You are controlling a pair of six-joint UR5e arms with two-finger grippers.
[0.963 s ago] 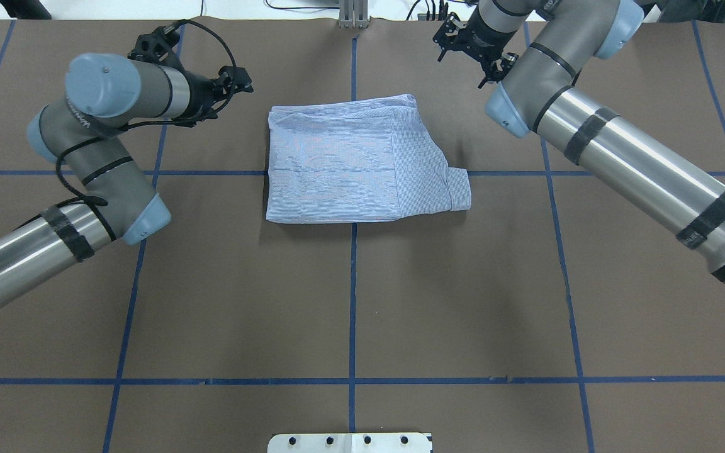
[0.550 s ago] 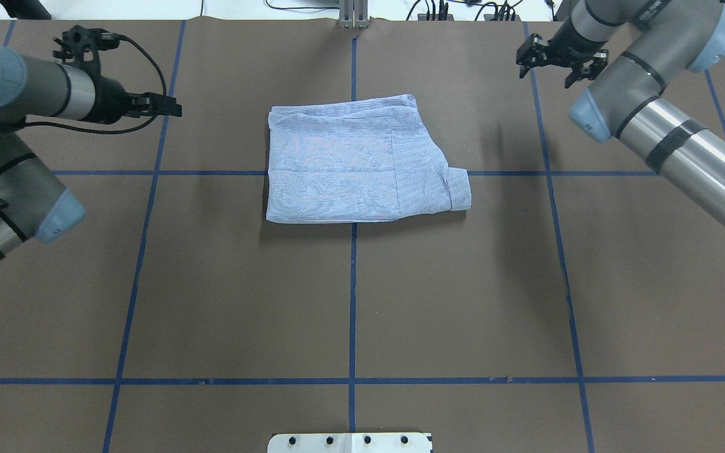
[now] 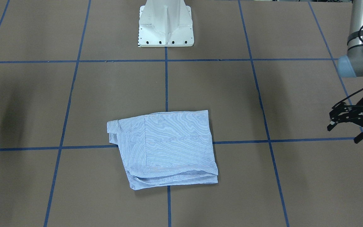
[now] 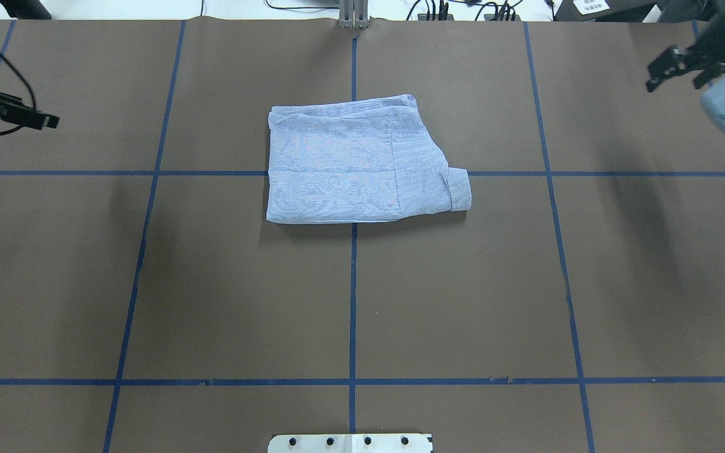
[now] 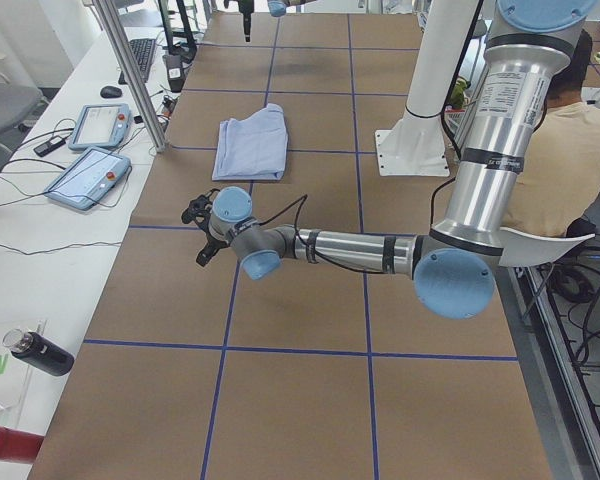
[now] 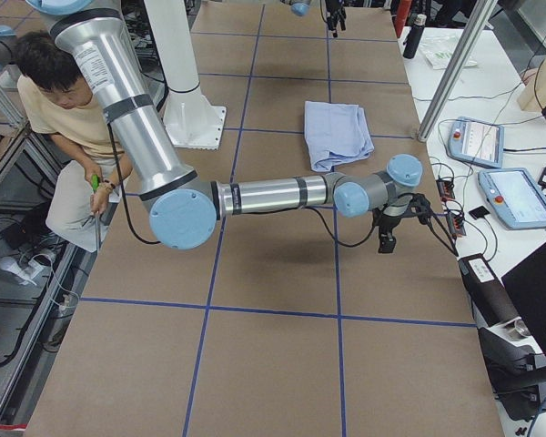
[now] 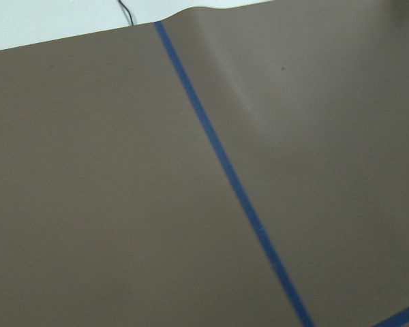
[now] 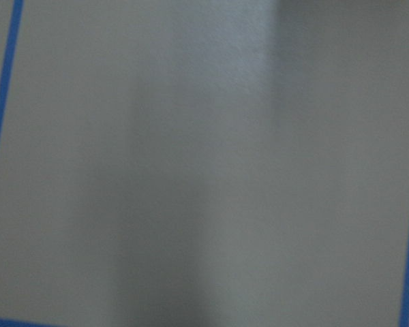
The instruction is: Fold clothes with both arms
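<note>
The light blue striped shirt (image 4: pixel 362 160) lies folded into a rough rectangle at the table's middle, with a cuff sticking out at its right. It also shows in the front-facing view (image 3: pixel 165 148) and in both side views (image 5: pixel 252 148) (image 6: pixel 338 134). My left gripper (image 4: pixel 44 119) hovers far out at the table's left edge; the front-facing view shows the left gripper (image 3: pixel 343 134) open and empty. My right gripper (image 4: pixel 673 82) is at the far right, with its fingers spread and empty. Both are well clear of the shirt. The wrist views show brown table and blue tape, and the left one also a white surface and a dark cable past the table's edge.
The white pedestal base (image 3: pixel 165 25) stands at the robot's side of the table. An aluminium post (image 4: pixel 353 16) stands at the far edge. Teach pendants (image 5: pixel 88 175) (image 6: pixel 514 196) lie on the side bench. A person (image 6: pixel 50 82) sits behind the robot.
Both arms have swung outward from beside the shirt to the table's left and right edges. The shirt has not moved.
</note>
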